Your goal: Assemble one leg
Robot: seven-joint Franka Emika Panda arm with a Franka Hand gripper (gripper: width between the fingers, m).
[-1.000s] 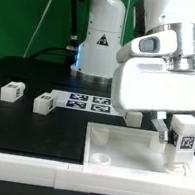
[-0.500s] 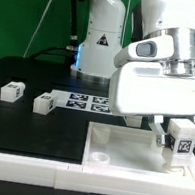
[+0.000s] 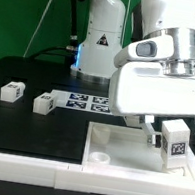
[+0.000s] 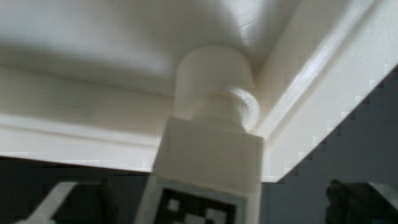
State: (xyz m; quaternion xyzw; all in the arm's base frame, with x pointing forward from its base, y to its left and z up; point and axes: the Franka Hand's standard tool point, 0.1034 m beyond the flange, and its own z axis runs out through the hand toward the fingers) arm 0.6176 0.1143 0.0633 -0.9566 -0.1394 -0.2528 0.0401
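White leg — released; shifted toward exterior view's left.

Gripper pointing down, jaws open

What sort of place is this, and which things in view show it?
Probably a robotics lab bench: a robot arm's gripper at a white leg with a printed tag, a marker board on the black table, and a green curtain behind.

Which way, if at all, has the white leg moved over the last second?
Yes. The leg, released by the gripper, has shifted toward the exterior view's left, judged against the white slab below.
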